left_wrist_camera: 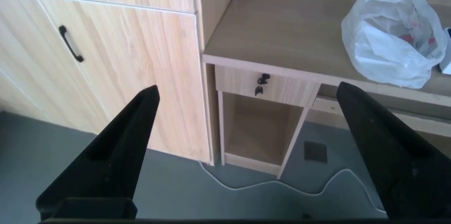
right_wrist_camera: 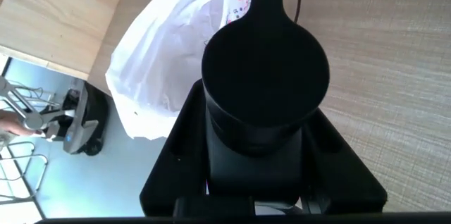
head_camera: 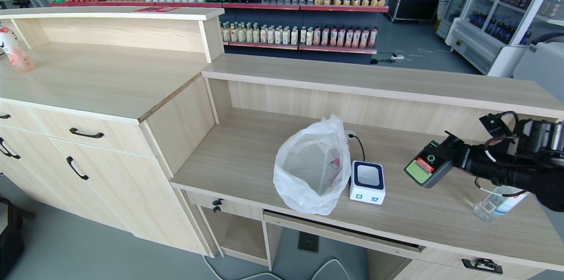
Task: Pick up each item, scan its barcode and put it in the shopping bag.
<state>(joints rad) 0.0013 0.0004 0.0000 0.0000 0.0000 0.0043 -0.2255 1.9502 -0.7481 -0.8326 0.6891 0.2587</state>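
Bag [head_camera: 313, 170], white plastic, sits open on desk [head_camera: 246, 156], mouth up. Just right of bag is the scanner [head_camera: 368, 182], a small white box w/ blue-framed window, touching it or nearly so. Black cable [head_camera: 359, 143] runs from behind scanner toward the desk's back wall.

R hand [head_camera: 443, 159] is above desk on the right, pinching a dark item [head_camera: 428, 168] w/ green and red label. The item is held in air, right of scanner and apart from it. In R wrist cam the item [right_wrist_camera: 264, 76] looks black and rounded, w/ fingers [right_wrist_camera: 169, 175] either side and bag [right_wrist_camera: 176, 62] beyond.

At far right, near desk's front edge, is a clear bottle [head_camera: 495, 203] w/ white label.

L hand [left_wrist_camera: 246, 146] is held high in front of cabinet doors [left_wrist_camera: 106, 48], fingers [left_wrist_camera: 113, 153] spread wide. Bag [left_wrist_camera: 391, 30] is on desk, well apart from it.

On the higher counter [head_camera: 88, 73], far left, is a pink bottle [head_camera: 13, 49].
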